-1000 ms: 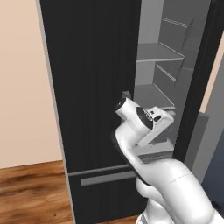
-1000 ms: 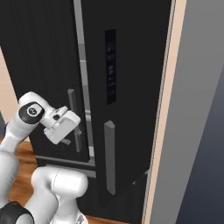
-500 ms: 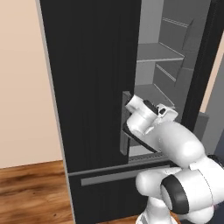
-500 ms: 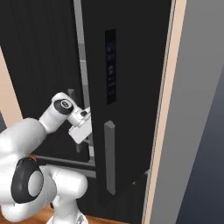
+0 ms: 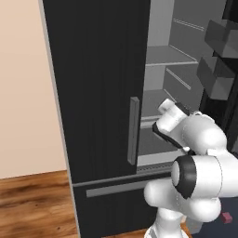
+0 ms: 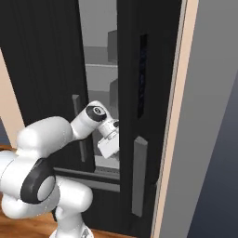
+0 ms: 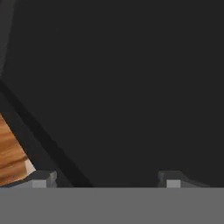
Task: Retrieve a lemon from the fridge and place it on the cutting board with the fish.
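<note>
Fridge right door now swung wider than a second ago; grey shelves exposed. Tool has pushed into the gap by the door edge, its fingers well apart, empty. Lemon not yet spotted, presumably inside; reach comes next.

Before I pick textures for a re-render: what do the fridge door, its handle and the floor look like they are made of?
The fridge door looks like matte black painted metal or plastic: flat, dark, with faint vertical streaks and no reflections. Its handle reads as grey brushed metal or plastic, a plain unshaded bar; which one is unclear. The floor looks like varnished wood: reddish-brown planks with visible grain.
</note>
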